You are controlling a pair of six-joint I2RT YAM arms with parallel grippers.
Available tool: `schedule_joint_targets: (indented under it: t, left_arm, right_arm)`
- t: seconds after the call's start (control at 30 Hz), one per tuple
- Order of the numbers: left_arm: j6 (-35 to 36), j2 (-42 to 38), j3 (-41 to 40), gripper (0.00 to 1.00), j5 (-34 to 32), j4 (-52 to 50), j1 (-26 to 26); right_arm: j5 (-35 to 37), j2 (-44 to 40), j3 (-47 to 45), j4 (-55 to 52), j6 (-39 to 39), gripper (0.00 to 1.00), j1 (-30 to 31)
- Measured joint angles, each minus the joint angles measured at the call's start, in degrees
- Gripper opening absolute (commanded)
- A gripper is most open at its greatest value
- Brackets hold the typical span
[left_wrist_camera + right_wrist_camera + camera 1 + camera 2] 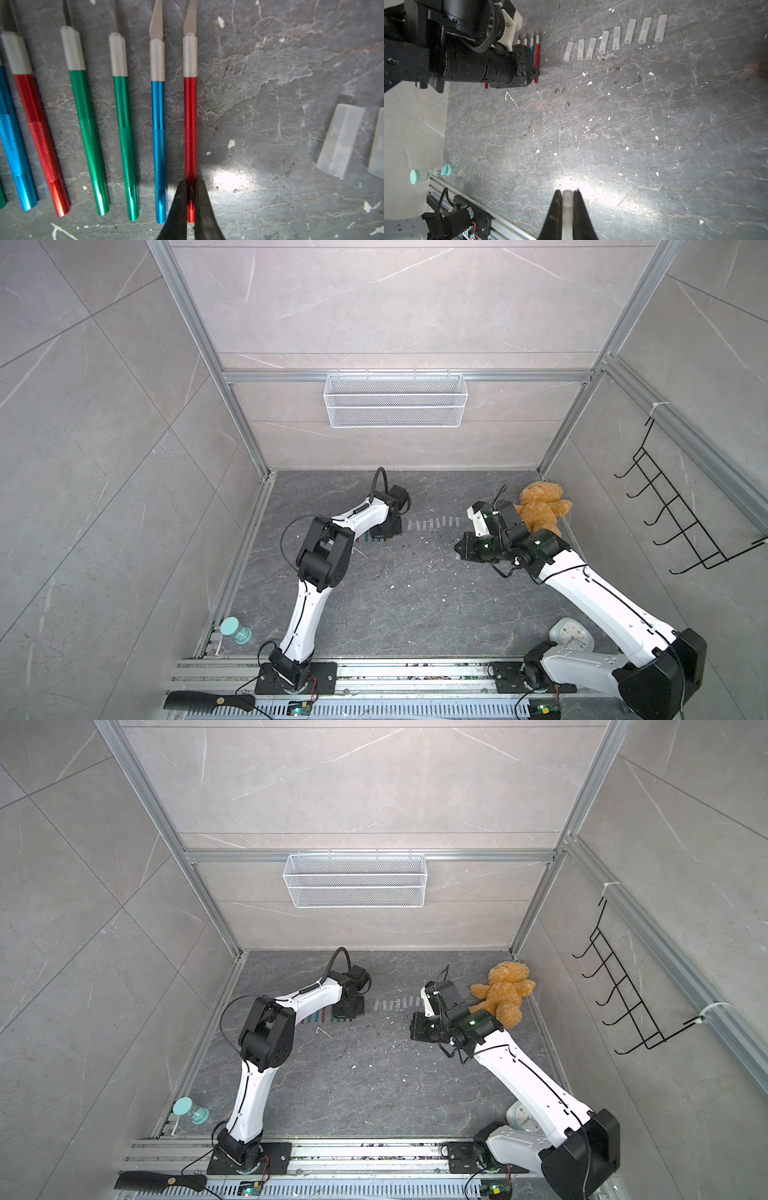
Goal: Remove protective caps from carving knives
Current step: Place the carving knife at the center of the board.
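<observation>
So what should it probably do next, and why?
Probably carry the small translucent plastic cap pinched in the right fingers over to the row of eight matching caps and set it down; the red-handled metal knife in the left fingers already shows a bare blade.

Knives (158, 145) look glossy metal, caps (603, 42) frosted plastic

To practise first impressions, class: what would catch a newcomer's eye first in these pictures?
A row of red, green and blue carving knives, blades bare, lies under the left pincer, which grips the red knife at the row's end. Eight protective caps lie lined up beside them; the right pincer holds a ninth cap.
</observation>
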Motion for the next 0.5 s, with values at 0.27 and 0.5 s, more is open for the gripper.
schedule_joint_targets:
  t: [0.27,0.5]
  left_arm:
    - [0.09,0.02,0.0,0.15,0.0,-0.52,-0.02]
    - [0.2,0.2,0.46,0.17,0.0,-1.36,0.0]
  right_arm:
    - [0.0,0.13,0.0,0.24,0.07,0.0,0.37]
    - [0.0,0.39,0.0,0.42,0.42,0.0,0.63]
